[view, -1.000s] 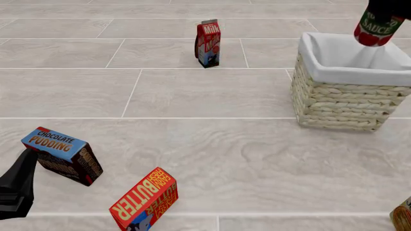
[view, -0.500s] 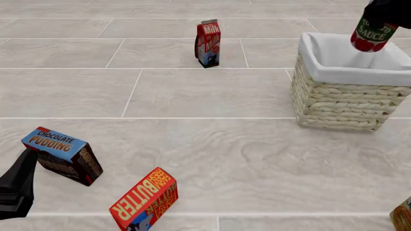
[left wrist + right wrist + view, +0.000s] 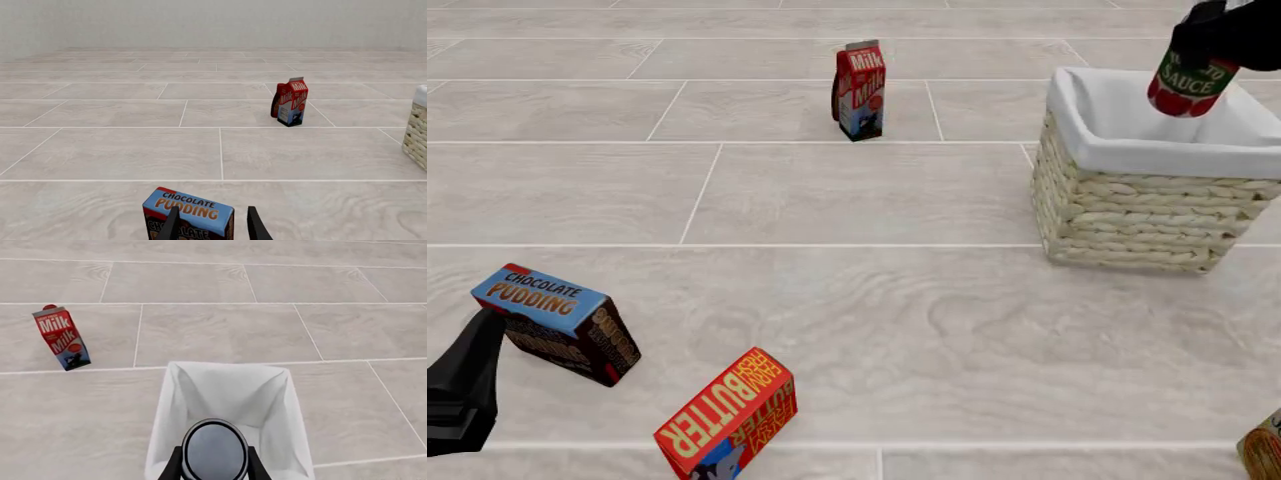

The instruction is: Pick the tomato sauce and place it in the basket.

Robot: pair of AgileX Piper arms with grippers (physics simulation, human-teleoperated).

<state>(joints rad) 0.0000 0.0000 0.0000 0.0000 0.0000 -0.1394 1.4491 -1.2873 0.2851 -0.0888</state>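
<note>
milk carton (image 3: 860, 88), pudding box (image 3: 558, 322), butter box (image 3: 729, 415)

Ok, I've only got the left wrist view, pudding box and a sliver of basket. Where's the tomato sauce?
Observer: The right gripper holds the tomato sauce tilted above the basket.
Operator: Over the opening or the rim?
Observer: The right wrist view shows it over the lined opening, roughly in the middle.
Operator: Anything near the pudding box I'm missing?
Observer: A butter box lies to its right, not touching it.
</note>
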